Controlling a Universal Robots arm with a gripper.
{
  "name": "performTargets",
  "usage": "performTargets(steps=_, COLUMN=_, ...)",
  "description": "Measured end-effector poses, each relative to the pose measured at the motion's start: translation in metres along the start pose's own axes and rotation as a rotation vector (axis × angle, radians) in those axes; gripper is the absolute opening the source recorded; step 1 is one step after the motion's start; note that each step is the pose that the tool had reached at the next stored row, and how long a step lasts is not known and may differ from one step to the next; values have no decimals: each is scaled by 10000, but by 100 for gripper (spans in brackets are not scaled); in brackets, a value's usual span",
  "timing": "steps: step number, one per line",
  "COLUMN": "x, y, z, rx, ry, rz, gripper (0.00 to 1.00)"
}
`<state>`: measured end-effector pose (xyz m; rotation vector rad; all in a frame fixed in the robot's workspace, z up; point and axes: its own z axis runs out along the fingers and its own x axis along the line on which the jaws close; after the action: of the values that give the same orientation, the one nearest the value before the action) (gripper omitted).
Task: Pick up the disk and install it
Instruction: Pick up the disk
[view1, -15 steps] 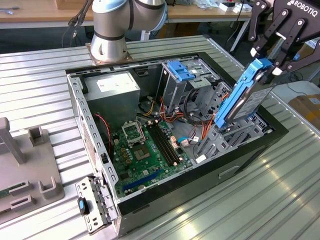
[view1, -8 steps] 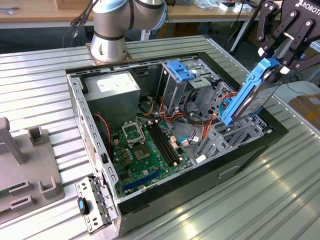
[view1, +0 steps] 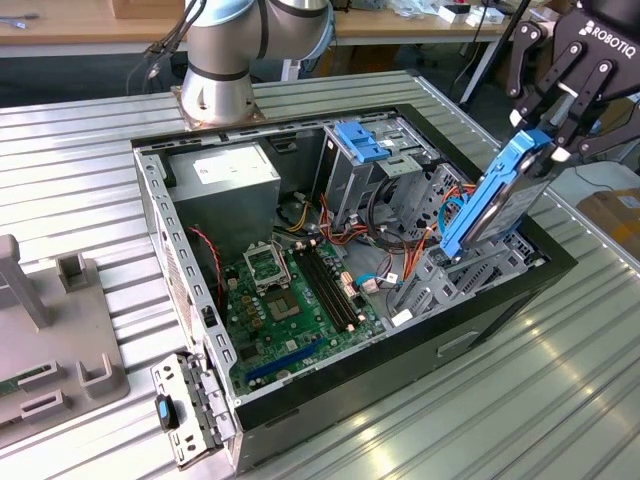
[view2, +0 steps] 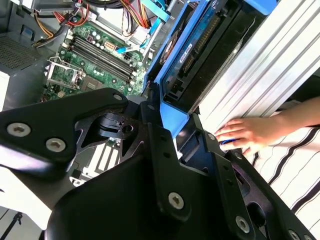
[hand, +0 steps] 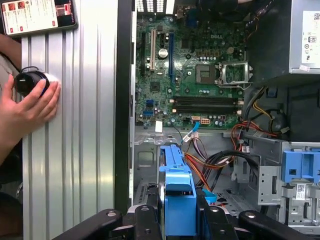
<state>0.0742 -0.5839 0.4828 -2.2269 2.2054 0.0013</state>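
The disk (view1: 500, 200) is a grey drive in a bright blue carrier rail. It hangs tilted at the exterior view's right, its lower end down at the grey drive bay (view1: 440, 275) of the open computer case (view1: 150, 215). My gripper (view1: 548, 140) is shut on the disk's upper end. In the second wrist view the disk (view2: 200, 45) runs out from between the black fingers (view2: 152, 107) over the case's edge. The first wrist view has the blue carrier (hand: 178, 195) clamped in my gripper (hand: 179, 220), above the bay and its cables.
Inside the case lie the green motherboard (view1: 290, 300), a grey power-supply box (view1: 235, 175) and an upright cage topped by a blue bracket (view1: 360, 140). Orange and red cables (view1: 425, 215) crowd the bay. A person's hand (hand: 27, 107) rests on the ribbed table beside the case. A grey fixture (view1: 50, 330) stands at the exterior view's left.
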Motion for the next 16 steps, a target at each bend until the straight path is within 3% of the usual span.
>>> performTargets(steps=2, x=-27, y=-1, z=12, rx=0, ry=-6, rz=-1, gripper=37)
performTargets(steps=12, x=-30, y=-16, z=146, rx=1, ry=-34, rz=133, gripper=37)
performTargets(steps=16, x=-47, y=-16, z=161, rx=1, ry=-32, rz=134, gripper=37)
